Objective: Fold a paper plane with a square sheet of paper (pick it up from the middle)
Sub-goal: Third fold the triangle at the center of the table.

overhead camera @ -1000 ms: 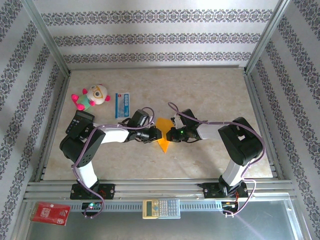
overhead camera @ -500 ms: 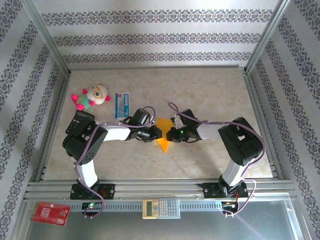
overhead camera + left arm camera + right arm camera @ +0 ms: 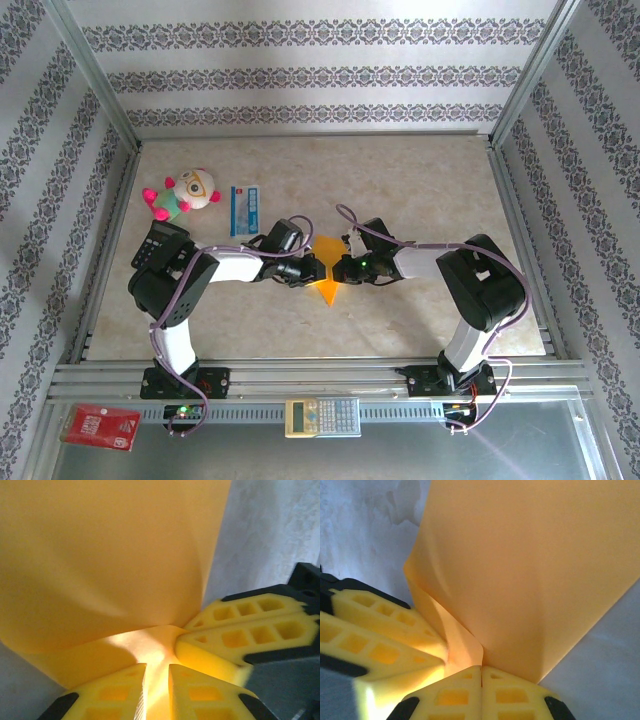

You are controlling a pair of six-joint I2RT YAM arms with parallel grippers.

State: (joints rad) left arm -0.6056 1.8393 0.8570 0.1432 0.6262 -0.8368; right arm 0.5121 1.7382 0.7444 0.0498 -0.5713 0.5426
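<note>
1 orange-yellow paper sheet (image 3: 325, 288) at mid-worktop (image 3: 420, 180), btw both arms. Left jaws still slightly open around its edge, right jaws closed tight on it. 2 calculators: black (image 3: 158, 245), beige (image 3: 322, 417). 1 plush toy (image 3: 183, 194), 1 blue-white packet (image 3: 245, 209), 1 red packet (image 3: 100, 427). Sheet's outline partly hidden by jaws.

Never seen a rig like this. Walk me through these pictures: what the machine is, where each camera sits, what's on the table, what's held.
Two robot arms are bolted at the near edge of the table, each ending in a two-finger gripper. The wide picture looks down from above; the two close-ups come from cameras on the wrists. The left gripper and right gripper meet mid-table, the right one pinching an orange-yellow paper in its yellow fingers, the left one's still slightly apart around it. On the table also lie a plush toy, a blue-and-white packet and a black calculator.
</note>
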